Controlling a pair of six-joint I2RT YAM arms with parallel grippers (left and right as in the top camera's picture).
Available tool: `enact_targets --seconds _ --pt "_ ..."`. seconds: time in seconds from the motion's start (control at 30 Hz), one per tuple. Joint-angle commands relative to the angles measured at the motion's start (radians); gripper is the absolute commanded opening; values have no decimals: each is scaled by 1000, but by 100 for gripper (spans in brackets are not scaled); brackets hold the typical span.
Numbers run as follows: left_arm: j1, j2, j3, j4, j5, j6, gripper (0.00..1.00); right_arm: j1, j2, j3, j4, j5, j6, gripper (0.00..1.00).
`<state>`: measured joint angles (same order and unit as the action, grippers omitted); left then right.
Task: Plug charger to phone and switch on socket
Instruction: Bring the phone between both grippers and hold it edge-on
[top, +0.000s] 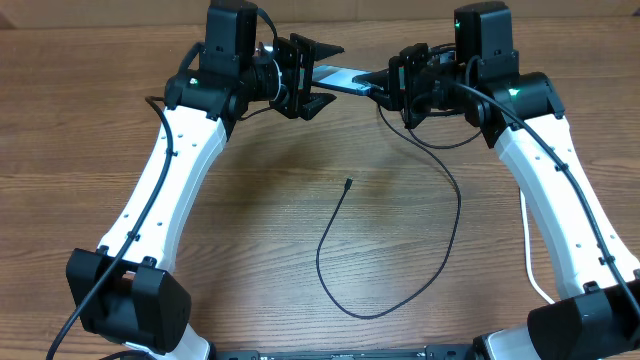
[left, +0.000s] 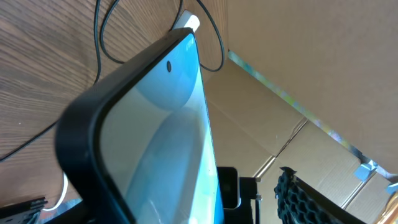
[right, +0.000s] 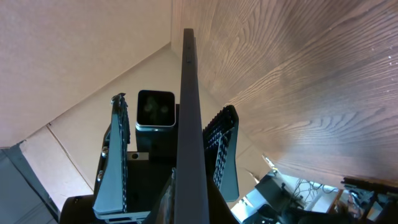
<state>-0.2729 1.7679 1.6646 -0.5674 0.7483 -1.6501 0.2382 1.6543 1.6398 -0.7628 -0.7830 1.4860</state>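
Phone (left: 168, 143) fills my left wrist view, its light blue screen lifted off the wood-grain table (top: 250, 220). My left gripper (top: 328, 75) stands spread wide around one end, fingers (right: 118, 162) clear of it. My right gripper (top: 388, 88) clamps the opposite end. Below both grippers the charger (top: 455, 215) loops loose on the table, its connector tip (top: 348, 182) well apart from the phone. Brown cardboard (left: 298, 81) walls the space beyond my left gripper.
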Motion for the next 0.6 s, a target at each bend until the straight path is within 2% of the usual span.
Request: enact_targets --seconds 0.0,0.1,0.57 --pt "5 8 2 4 11 -19 61 3 -31 3 14 -42 10 4" --pt "5 8 2 4 11 -31 56 3 -31 3 14 -50 15 4" --pt "5 8 2 5 11 -60 55 30 -31 3 18 -22 69 4"
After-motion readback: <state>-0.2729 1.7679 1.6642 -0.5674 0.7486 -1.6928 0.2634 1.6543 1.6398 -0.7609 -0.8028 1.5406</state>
